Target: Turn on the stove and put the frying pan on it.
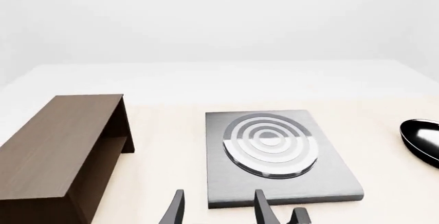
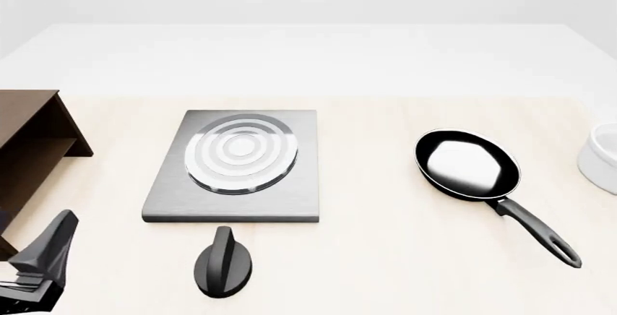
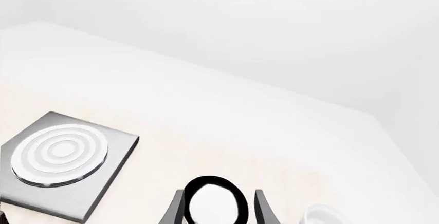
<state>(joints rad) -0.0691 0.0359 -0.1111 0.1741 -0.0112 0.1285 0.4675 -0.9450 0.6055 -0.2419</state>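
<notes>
I am keeping my left gripper (image 1: 218, 208) with its fingers spread and holding nothing, hanging above the near edge of the table; in the front view the left arm is showing only at about seven o'clock, well apart from the knob (image 2: 222, 262). The step in hand, as I judge it, is turning that black oval knob, which is sitting just beside the stove (image 2: 236, 165) at its six o'clock. To do it well I am planning to come down straight over the raised ridge, line the fingers across it, close firmly, then twist without dragging it sideways. My right gripper (image 3: 218, 208) is likewise spread and empty, hovering high and looking down toward the frying pan (image 2: 467, 165), which is lying at three o'clock of the stove, well apart from it, handle pointing to five o'clock. A wooden shelf (image 2: 29, 149) is standing at nine o'clock, and a white bowl (image 2: 602, 157) beyond the pan.
</notes>
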